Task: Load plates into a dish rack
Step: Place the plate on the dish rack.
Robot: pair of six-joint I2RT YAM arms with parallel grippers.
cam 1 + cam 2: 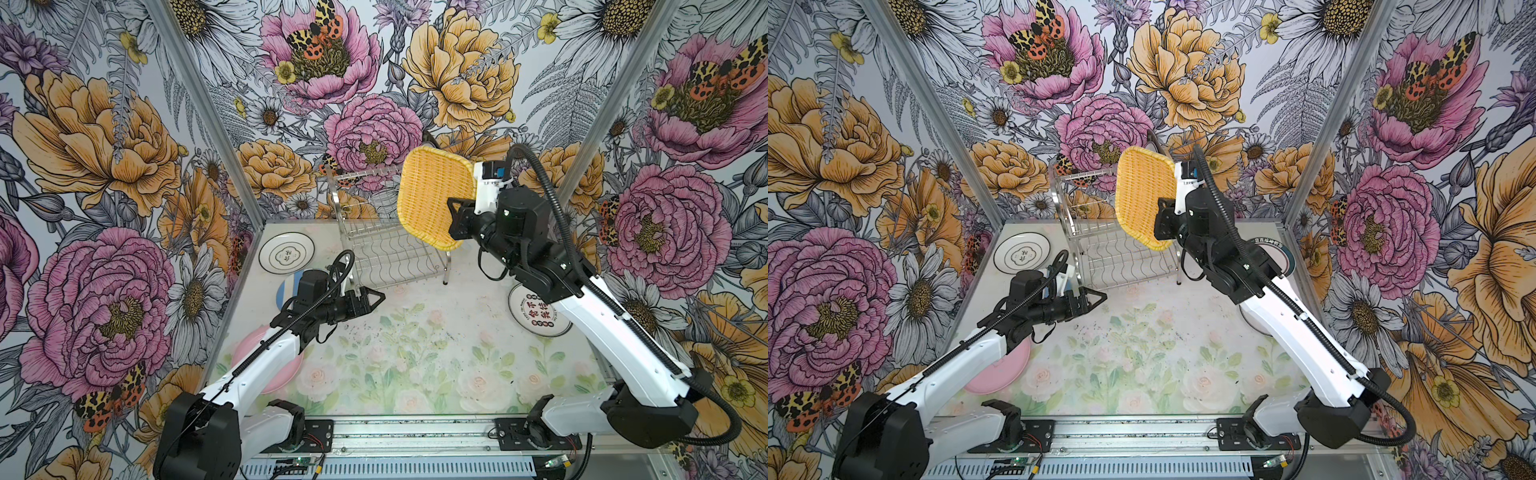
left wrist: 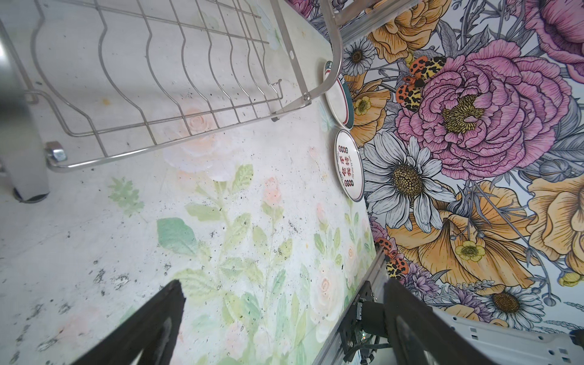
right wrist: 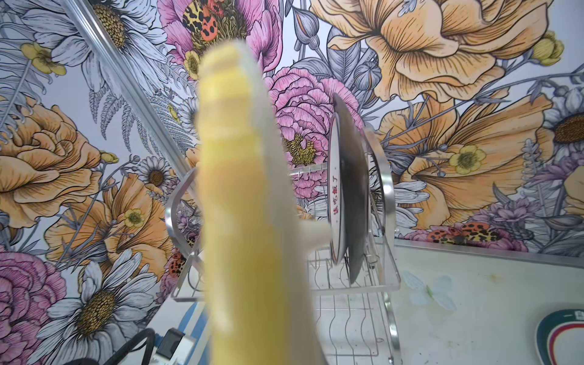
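Observation:
My right gripper [image 1: 454, 220] [image 1: 1160, 221] is shut on the edge of a yellow woven-look square plate [image 1: 435, 195] [image 1: 1144, 195] [image 3: 246, 221], held upright above the right end of the steel wire dish rack [image 1: 386, 249] [image 1: 1113, 253] [image 2: 158, 94] [image 3: 379, 284]. In the right wrist view, a white plate [image 3: 335, 196] and a dark plate [image 3: 355, 189] stand in the upper tier. My left gripper [image 1: 376, 297] [image 1: 1098, 297] [image 2: 284, 284] hovers open and empty in front of the rack's left leg.
On the table lie a white ringed plate [image 1: 286, 252], a blue-white striped plate [image 1: 284, 291] and a pink plate [image 1: 270, 365] under the left arm. A red-lettered plate [image 1: 536, 311] [image 2: 349, 170] and a green-rimmed plate [image 1: 1281, 253] [image 2: 339, 94] lie at right. Flowered walls enclose three sides.

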